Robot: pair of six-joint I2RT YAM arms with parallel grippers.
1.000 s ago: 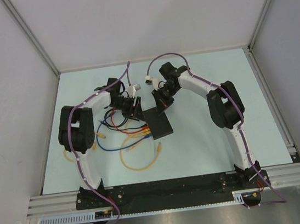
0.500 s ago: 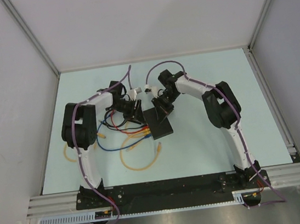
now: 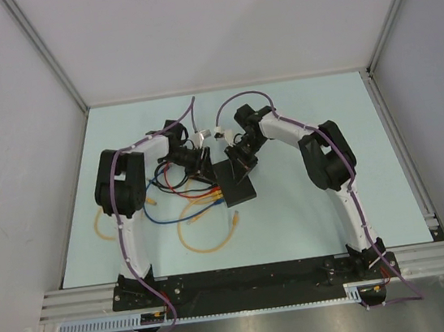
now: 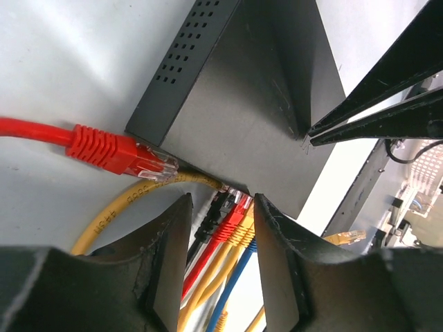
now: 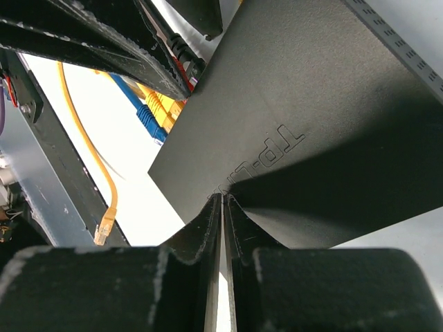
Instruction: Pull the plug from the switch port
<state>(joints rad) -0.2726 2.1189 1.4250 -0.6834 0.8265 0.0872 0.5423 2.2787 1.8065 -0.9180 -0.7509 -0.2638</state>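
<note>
Closed in on the switch [image 3: 240, 188] from both sides over the last second, then barely budged in the last half. From up top: switch lying flat on the table [image 3: 306, 122], left gripper [image 3: 201, 162] parked off its far left corner, right gripper [image 3: 240, 160] down on its top. Reads as bracing plus lining up, no pull yet.

Left wrist cam: partly open, fingers [image 4: 166, 249] straddling the bunch of plugs [image 4: 239, 220] at the switch's port edge, gripping nothing so far. Also spotting a red plug [image 4: 118, 150] just left of that bunch, tip right at the switch's edge. Can't tell if seated.

Right wrist cam: pinched fully together on nothing, tips pressed onto the switch's top near its edge. Pinning it down, by the look of it. Probably next: clamp one plug, tug straight away from the switch.
</note>
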